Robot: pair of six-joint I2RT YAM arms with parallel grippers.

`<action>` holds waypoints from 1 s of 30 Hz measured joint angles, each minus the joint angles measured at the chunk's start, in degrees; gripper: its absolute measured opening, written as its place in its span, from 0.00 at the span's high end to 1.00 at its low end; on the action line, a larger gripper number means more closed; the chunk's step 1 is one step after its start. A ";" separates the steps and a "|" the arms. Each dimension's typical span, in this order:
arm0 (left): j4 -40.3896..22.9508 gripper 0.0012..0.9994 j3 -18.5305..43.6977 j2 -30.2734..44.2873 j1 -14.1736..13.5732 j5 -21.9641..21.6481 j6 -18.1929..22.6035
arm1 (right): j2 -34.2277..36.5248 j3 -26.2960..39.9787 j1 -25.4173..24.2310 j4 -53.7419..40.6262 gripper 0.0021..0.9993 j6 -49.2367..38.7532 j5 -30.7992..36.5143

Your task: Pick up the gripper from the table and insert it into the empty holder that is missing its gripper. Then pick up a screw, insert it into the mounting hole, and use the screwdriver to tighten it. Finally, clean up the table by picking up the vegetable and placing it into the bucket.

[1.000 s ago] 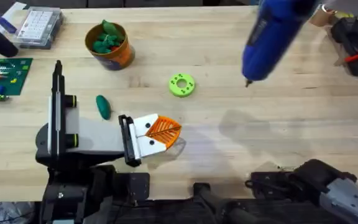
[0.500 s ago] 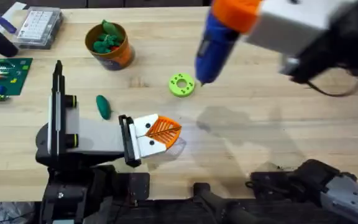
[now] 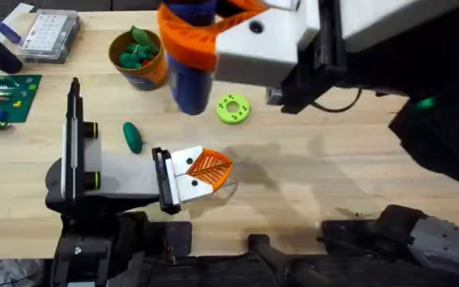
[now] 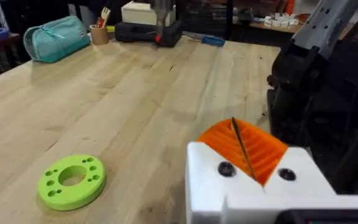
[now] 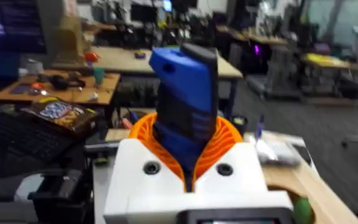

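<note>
My right gripper (image 3: 194,40) hangs high over the table beside the bucket (image 3: 156,76), its orange jaws shut on the blue screwdriver (image 3: 188,89), which points down. The right wrist view has the screwdriver (image 5: 185,106) between the ribbed fingers (image 5: 225,140). At the lower left is my left gripper (image 3: 134,174), a white wedge with a black end plate. The orange ribbed jaws sit at its tip on a white base (image 4: 253,193) with two dark screw heads. My left gripper (image 4: 241,140) is shut and empty. The dark green vegetable (image 3: 132,136) lies beside my left arm.
A bright green ring (image 3: 233,108) lies mid-table, under the right arm's edge. The bucket holds green toy pieces. A circuit board (image 3: 6,96) and a clear parts box (image 3: 50,33) sit at the far left. Bare wood stretches to the right of the ring.
The right arm has swung the screwdriver from the far right across to the left, ending beside the bucket and closer under the camera. The left arm has not moved.
</note>
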 joint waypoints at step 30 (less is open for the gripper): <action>0.02 0.99 0.00 0.00 0.00 0.00 0.00 | 8.39 11.71 5.01 -13.73 0.98 -5.25 -5.65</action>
